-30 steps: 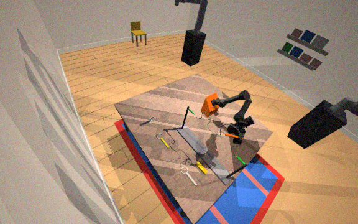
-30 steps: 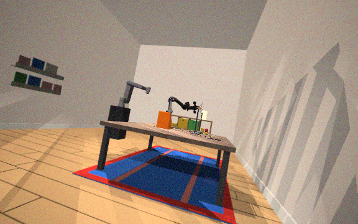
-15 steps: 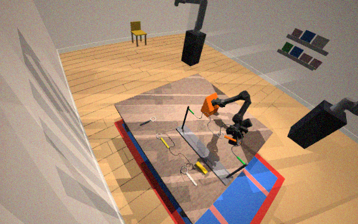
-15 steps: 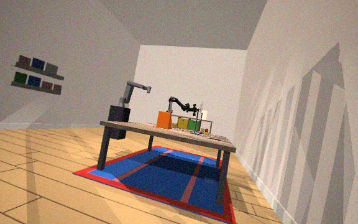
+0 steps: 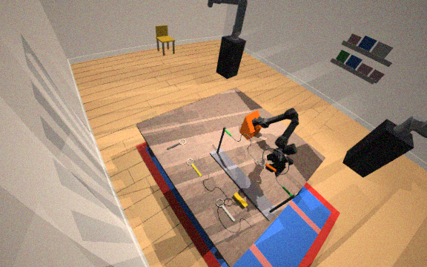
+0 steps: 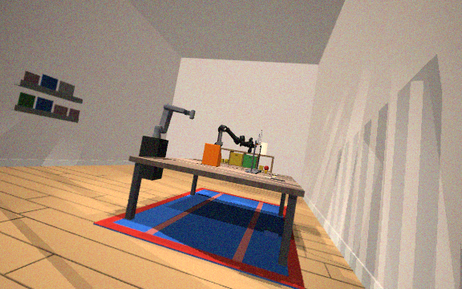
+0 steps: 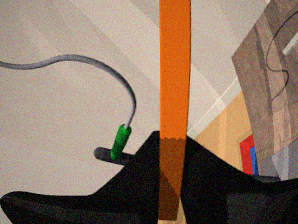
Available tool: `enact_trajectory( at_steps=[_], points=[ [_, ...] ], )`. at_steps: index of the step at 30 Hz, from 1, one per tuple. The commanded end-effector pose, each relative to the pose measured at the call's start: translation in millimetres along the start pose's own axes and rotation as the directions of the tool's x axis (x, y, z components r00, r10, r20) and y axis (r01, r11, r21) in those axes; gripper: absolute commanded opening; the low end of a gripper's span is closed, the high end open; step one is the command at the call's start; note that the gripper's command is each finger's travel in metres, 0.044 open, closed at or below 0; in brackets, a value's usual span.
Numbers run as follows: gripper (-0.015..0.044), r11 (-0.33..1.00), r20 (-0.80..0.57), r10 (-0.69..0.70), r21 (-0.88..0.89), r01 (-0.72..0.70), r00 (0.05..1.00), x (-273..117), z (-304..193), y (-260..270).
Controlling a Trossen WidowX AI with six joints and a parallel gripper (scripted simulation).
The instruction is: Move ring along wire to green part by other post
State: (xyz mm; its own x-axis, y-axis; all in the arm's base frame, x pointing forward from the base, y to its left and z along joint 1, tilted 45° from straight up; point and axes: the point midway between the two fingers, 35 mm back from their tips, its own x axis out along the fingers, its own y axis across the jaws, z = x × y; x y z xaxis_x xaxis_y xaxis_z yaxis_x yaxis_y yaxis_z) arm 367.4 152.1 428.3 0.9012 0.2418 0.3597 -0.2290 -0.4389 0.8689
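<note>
The orange handle is held between the closed fingers of my gripper, above the table. Its ring is outside the wrist view and too small to make out clearly in the top view, so its clearance from the wire cannot be told. The thin grey wire curves to a green part beside one post; in the wrist view both are left of the handle. The other green part is beside the far post.
An orange box stands near the arm and the far stretch of wire. A yellow block and loose rings with yellow, white and grey handles lie across the table, beyond the posts' base.
</note>
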Motion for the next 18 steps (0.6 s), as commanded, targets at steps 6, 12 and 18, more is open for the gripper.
enact_trajectory(
  at_steps=[6, 12, 18],
  points=[
    [-0.0150, 0.974, -0.014, -0.118, -0.197, 0.113, 0.993, -6, 4, -35],
    [-0.0150, 0.929, -0.011, -0.192, -0.323, 0.178, 0.981, -12, 10, -56],
    [-0.0150, 0.865, 0.001, -0.264, -0.443, 0.238, 0.964, -19, 19, -75]
  ],
)
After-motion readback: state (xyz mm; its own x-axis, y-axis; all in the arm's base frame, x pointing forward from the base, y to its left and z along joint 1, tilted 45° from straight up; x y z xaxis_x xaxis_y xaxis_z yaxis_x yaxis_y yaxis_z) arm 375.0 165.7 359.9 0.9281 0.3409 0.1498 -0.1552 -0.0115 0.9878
